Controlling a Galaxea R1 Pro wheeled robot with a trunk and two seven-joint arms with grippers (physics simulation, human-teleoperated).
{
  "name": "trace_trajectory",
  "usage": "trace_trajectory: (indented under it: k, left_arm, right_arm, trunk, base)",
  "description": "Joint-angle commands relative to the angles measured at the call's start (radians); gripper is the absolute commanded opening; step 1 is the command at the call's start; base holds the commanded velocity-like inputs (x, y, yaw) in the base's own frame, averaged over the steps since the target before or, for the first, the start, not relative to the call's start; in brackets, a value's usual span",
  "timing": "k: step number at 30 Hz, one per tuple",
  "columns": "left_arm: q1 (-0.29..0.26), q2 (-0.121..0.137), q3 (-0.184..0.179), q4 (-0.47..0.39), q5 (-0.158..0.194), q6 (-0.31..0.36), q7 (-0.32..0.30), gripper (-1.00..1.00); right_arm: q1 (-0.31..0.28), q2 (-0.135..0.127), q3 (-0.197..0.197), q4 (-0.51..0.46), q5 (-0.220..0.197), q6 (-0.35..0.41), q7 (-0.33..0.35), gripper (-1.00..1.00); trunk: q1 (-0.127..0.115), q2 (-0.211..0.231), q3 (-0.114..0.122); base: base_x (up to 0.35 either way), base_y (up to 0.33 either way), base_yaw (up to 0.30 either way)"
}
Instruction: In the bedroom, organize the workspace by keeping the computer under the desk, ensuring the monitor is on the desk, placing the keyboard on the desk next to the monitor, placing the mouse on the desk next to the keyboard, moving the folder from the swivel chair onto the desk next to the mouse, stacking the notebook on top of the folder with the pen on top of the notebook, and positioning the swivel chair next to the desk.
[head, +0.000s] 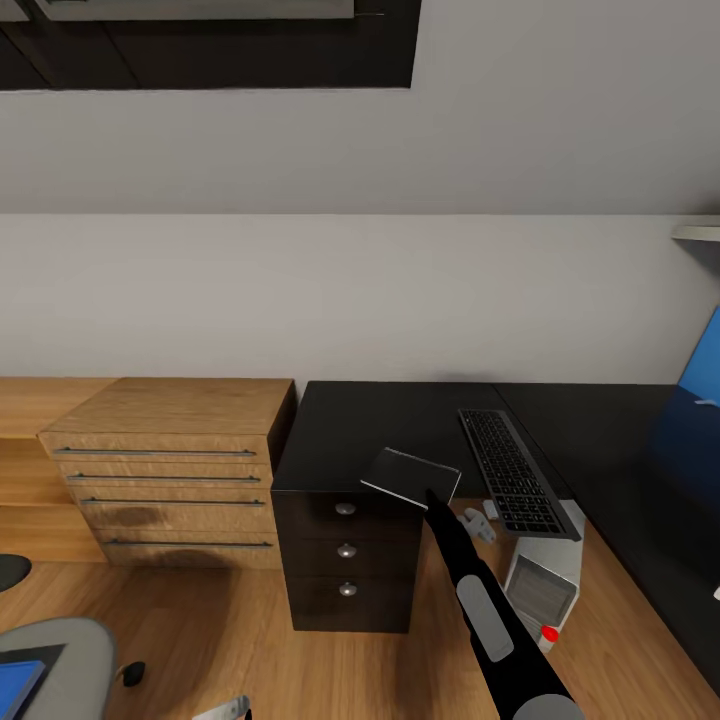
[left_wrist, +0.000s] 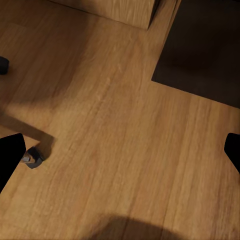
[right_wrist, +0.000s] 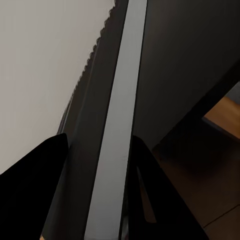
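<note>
Looking down on the black tabletop (head: 380, 420) from the head view. Got the keyboard (head: 517, 470) lying on it, angled, running out to the front edge, with its near end poking just past that edge. Just beside it, at the front edge over the dark drawer unit (head: 345, 570): a flat dark notebook (head: 410, 475) with a pale rim, tilted and held by the right gripper (head: 432, 495). Confirmed from the right wrist view, with both black fingers (right_wrist: 35, 180) pinching the slab's pale edge (right_wrist: 120, 100) between them.

Under the tabletop, below the keyboard's near end, sits the computer (head: 545, 585) on the wood floor. Off past the left end of the tabletop, touching the dark drawer unit or close to it, a light wooden drawer chest (head: 170, 460).

Way down in the lower left corner: the swivel chair (head: 70, 650), grey seat, with the blue folder (head: 18, 685) on it, well apart from the tabletop.

Left gripper (left_wrist: 120, 155) hanging over bare floor (left_wrist: 125, 100), fingers spread wide with nothing between them. Also a chair castor (left_wrist: 32, 159) down there.
</note>
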Motion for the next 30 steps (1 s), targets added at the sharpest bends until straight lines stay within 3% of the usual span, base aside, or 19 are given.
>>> trace_trajectory:
  k: [1, 30]
  left_arm:
    - [-0.001, 0.0, 0.001, 0.001, 0.002, -0.003, 0.001, 1.0]
    - [-0.001, 0.0, 0.001, 0.0, 0.002, -0.003, 0.001, 1.0]
  right_arm:
    - [-0.001, 0.001, -0.003, 0.001, -0.01, -0.001, 0.007, -1.0]
    - [-0.001, 0.0, -0.004, 0.001, -0.01, 0.0, 0.011, -1.0]
  trunk:
    - [0.0, 0.0, -0.001]
    - [0.0, 0.0, -0.001]
  base:
    - [0.0, 0.0, 0.0]
    - [0.0, 0.0, 0.0]
